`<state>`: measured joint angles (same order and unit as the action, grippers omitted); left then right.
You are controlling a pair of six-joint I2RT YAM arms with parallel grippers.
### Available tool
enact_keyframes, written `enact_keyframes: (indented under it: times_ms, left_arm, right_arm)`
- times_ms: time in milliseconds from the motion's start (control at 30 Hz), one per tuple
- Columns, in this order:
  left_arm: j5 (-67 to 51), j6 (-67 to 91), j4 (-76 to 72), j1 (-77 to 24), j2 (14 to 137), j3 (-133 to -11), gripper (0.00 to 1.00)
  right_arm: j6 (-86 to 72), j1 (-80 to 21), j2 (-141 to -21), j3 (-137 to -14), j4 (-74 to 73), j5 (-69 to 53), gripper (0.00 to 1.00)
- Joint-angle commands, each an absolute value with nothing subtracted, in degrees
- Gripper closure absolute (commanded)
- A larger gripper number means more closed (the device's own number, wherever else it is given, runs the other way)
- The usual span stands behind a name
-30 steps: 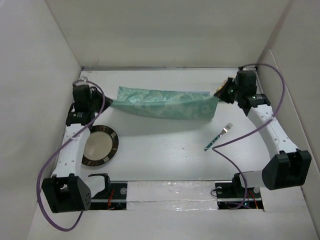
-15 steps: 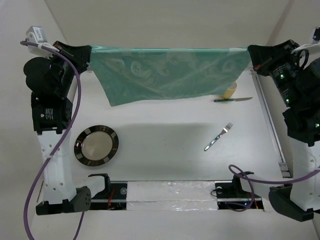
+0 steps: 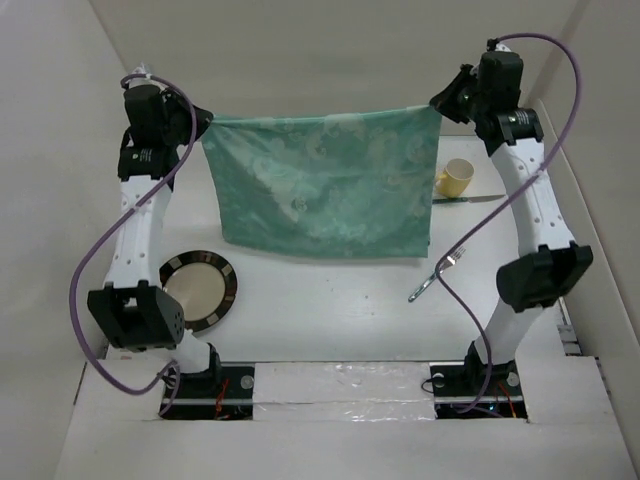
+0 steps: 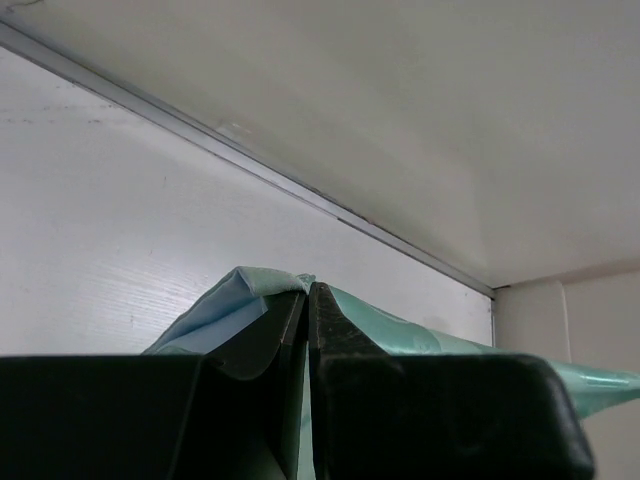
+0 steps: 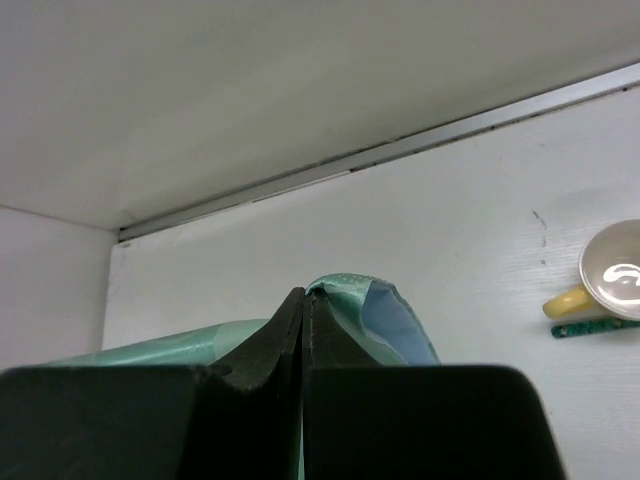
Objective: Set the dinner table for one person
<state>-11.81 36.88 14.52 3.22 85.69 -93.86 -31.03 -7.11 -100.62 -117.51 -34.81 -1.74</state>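
Note:
The green patterned placemat (image 3: 320,185) hangs spread like a sheet above the white dinner table (image 3: 330,310). My left gripper (image 3: 203,120) is shut on its top left corner and my right gripper (image 3: 441,104) is shut on its top right corner. In the left wrist view the shut gripper (image 4: 307,290) pinches the placemat (image 4: 235,300), whose fold rises over the tips. In the right wrist view the shut gripper (image 5: 303,296) pinches the placemat (image 5: 375,305) the same way. The cloth's lower edge hangs near the table's middle.
A dark-rimmed plate (image 3: 205,285) lies at the front left, partly behind the left arm. A fork (image 3: 438,272) lies at the right. A yellow cup (image 3: 455,178) and a knife (image 3: 470,199) sit at the back right, the cup (image 5: 612,275) also under the right wrist. White walls enclose the table.
Both arms lifted the placemat from a bunched strip low over the table. It now hangs as a full flat sheet, and the arms have swung back from the camera. Both grippers stayed shut.

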Motion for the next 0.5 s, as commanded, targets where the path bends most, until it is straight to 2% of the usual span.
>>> enact_keyframes:
  times_ms: [0,133,200,333,367,433,467]
  left_arm:
    - [-11.4,38.7,8.4,4.7,87.3,-101.9,1.0]
    - [-11.5,40.0,9.1,4.7,91.0,-109.5,1.0]
    - [-11.9,40.8,8.8,5.5,91.0,-109.6,1.0]
    - [-12.4,40.9,4.9,6.4,86.3,-98.2,1.0]
    - [-12.2,40.6,3.5,6.4,85.0,-91.0,1.0]
    - [-12.2,40.3,0.4,6.4,81.3,-83.2,1.0]
    - [-12.5,40.1,-2.7,6.4,80.2,-75.6,1.0]
  right_arm:
    - [-32.5,-6.3,-102.0,-130.1,-31.9,-3.6,1.0]
    - [-33.9,-5.7,-108.3,-143.3,-34.4,-5.4,1.0]
    - [-34.5,-5.2,-108.2,-143.0,-34.3,-7.1,1.0]
    - [-34.2,-5.2,-101.5,-124.8,-27.1,-8.1,1.0]
    - [-34.4,-5.2,-97.8,-113.8,-24.9,-8.4,1.0]
    - [-34.4,-5.2,-95.2,-104.1,-19.3,-9.8,1.0]
    - [-33.9,-5.2,-93.7,-100.1,-18.1,-10.1,1.0]
